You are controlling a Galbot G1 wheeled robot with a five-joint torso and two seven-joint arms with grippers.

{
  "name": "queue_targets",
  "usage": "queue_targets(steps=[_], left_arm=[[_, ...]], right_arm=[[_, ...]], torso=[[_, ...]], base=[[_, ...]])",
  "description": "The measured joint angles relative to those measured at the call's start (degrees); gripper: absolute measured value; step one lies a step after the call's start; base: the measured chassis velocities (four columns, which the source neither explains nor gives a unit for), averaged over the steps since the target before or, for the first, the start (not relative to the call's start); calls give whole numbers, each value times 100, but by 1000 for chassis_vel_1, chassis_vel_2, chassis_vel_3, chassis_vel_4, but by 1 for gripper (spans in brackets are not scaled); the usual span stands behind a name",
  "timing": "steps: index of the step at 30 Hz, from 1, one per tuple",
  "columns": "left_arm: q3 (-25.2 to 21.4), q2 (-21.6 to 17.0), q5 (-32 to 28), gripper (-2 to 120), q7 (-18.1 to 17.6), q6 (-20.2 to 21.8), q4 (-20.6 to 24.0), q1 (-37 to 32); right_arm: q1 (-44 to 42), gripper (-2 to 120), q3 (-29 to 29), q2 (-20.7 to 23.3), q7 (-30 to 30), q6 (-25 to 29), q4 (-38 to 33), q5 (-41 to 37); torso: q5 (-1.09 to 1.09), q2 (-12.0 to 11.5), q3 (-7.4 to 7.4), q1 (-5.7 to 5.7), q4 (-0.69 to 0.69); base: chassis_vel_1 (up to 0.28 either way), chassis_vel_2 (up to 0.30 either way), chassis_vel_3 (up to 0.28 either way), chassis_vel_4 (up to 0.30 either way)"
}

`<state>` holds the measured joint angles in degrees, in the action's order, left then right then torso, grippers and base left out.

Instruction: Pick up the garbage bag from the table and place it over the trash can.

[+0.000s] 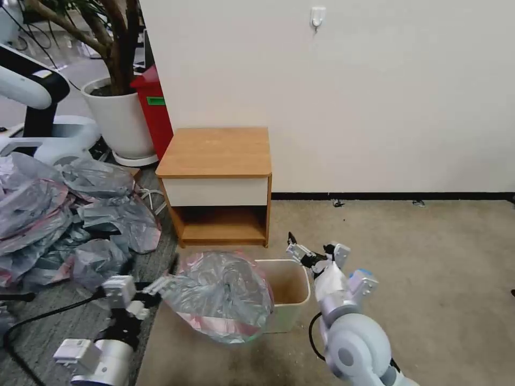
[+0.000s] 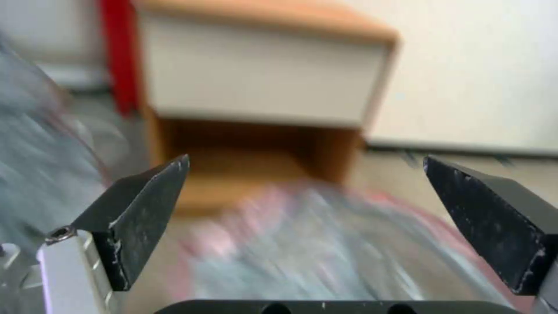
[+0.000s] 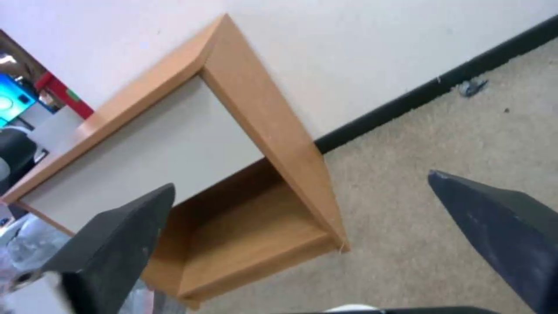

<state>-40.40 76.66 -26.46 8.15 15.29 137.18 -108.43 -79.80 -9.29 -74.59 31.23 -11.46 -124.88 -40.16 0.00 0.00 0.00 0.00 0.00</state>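
Draping over the left half of the beige trash can (image 1: 289, 292), the grey garbage bag (image 1: 220, 295) is lying between the wide-open left gripper (image 1: 153, 289) and the wide-open right gripper (image 1: 311, 254), so spreading its rim over the can is probably coming next.

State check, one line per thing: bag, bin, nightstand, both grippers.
garbage bag: draped over the left part of the trash can, bulging out past its left side, not held.
trash can: upright on the carpet, right part of the mouth uncovered.
table: top bare, drawer shut.
left gripper: open, beside the bag's left edge.
right gripper: open, by the can's right rim.
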Motion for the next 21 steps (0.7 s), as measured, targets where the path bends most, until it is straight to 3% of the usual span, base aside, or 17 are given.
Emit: queue_targets(steps=[2,4,9,15,18,21], left_arm=[[19,-64,-152,100,3,249,11,43],[44,-273,-509,100,-10,1160,11,262],[99,-495,-541,100,-42,1905,-146,612],[296,-600,-606,100,-292,2293,-200,832],[451,-662,-814,99,-778,2675,-207,983],[459,-691,-854,97,-936,2743,-207,1025]], right_arm=[[-14,103,-20,5,-1,1,-19,-1],[-65,101,-83,13,-4,4,-63,-2],[-154,100,-173,-2,-7,29,-79,-4],[-207,99,-195,-37,-8,49,-54,5],[-225,99,-210,-87,-8,59,-13,13],[-233,99,-221,-111,-8,68,21,16]], torso=[[0,0,0,0,0],[-1,0,0,0,0],[-1,0,0,0,0],[-1,0,0,0,-1],[-1,0,0,0,-1],[0,0,0,0,0]], base=[[0,0,0,0],[0,0,0,0],[0,0,0,0],[0,0,0,0],[0,0,0,0],[0,0,0,0]])
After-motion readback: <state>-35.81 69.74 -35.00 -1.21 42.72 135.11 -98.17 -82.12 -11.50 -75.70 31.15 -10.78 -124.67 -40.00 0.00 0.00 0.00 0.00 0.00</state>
